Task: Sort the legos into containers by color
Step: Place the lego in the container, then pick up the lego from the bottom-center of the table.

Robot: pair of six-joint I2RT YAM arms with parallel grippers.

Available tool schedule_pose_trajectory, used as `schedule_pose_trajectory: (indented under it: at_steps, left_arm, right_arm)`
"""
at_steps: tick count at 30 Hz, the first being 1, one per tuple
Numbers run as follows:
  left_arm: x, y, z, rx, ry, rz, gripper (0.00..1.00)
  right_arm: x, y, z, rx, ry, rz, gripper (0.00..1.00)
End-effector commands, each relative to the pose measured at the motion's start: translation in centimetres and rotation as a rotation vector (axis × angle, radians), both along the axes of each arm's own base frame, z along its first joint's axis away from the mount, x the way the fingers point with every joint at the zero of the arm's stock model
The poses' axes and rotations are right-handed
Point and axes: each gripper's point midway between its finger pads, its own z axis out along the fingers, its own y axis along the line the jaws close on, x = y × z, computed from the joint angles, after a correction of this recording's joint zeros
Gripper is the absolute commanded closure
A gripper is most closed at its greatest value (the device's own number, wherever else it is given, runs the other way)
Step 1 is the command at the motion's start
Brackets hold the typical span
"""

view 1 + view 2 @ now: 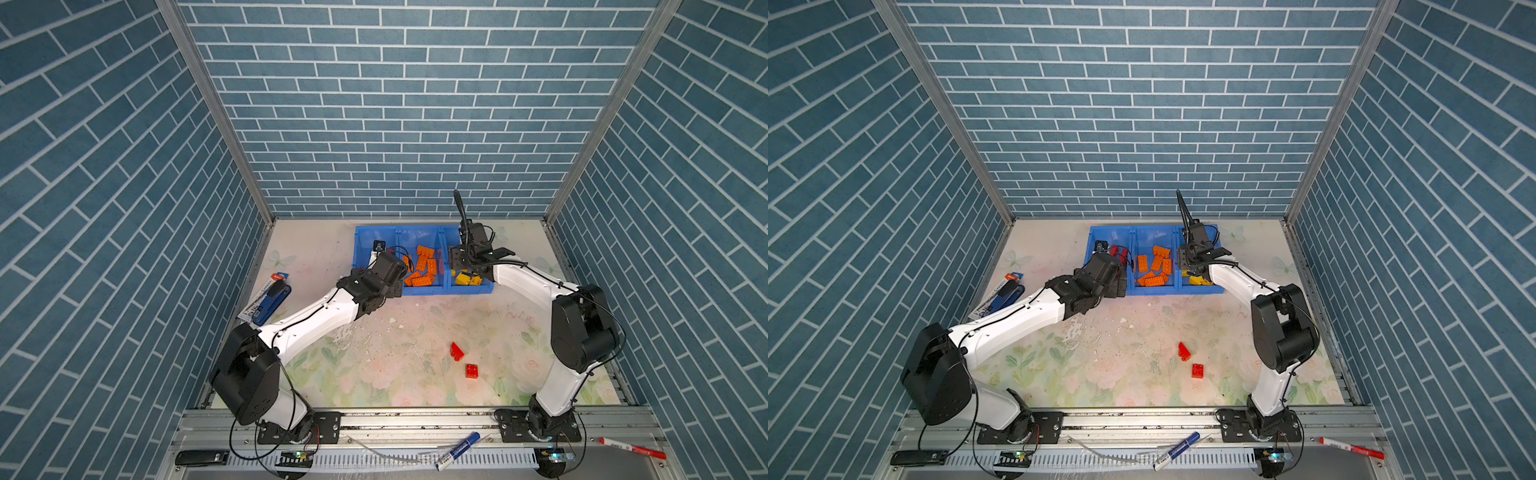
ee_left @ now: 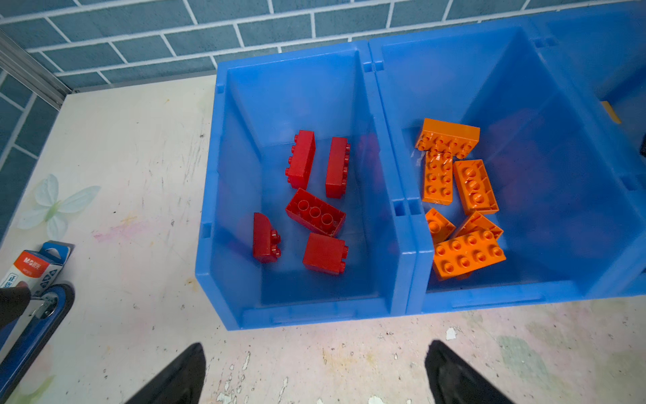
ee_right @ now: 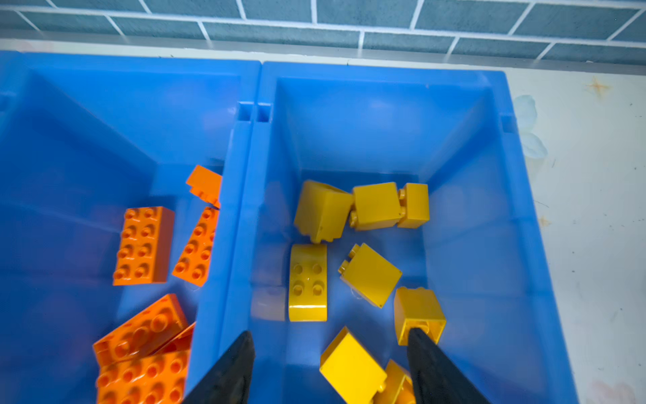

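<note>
Legos (image 1: 471,370) look light, stiff and slick; we would pinch the two red ones near the counter's (image 1: 374,386) front edge across their flat sides. Left tool (image 2: 316,344) and right tool (image 3: 330,332) hang open, empty, at the containers (image 1: 419,291).

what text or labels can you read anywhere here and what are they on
"M&G": on the stapler pack, left wrist view; its other print is too blurred to read.
Label on the blue marker: too small to read.
Print on the red marker: too small to read.
No text on the containers.
</note>
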Motion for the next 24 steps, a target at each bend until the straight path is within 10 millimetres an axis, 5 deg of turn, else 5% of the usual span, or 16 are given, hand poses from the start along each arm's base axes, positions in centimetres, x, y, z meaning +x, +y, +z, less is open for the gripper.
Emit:
schedule_pose_trajectory:
  at_steps: [1,2,3,12,24]
  left_arm:
    - [0.2,0.3,0.9,0.024,-0.025,0.010,0.01]
    - [0.2,0.3,1.0,0.022,-0.025,0.008,0.01]
    - [0.2,0.3,0.9,0.024,-0.023,0.009,0.01]
    - [0.2,0.0,0.6,0.014,-0.012,0.005,0.01]
    - [0.4,-0.4,0.5,0.003,-0.014,-0.005,0.01]
  right_arm:
    - [-2.2,0.1,2.5,0.097,-0.009,0.010,0.25]
    - [-2.9,0.0,2.2,0.105,0.004,0.022,0.02]
    - [-3.5,0.0,2.1,0.112,0.014,0.033,0.01]
    - [-10.8,0.3,-1.3,0.166,0.167,0.153,0.02]
    - [-23.4,1.7,-8.2,0.043,0.486,0.321,0.02]
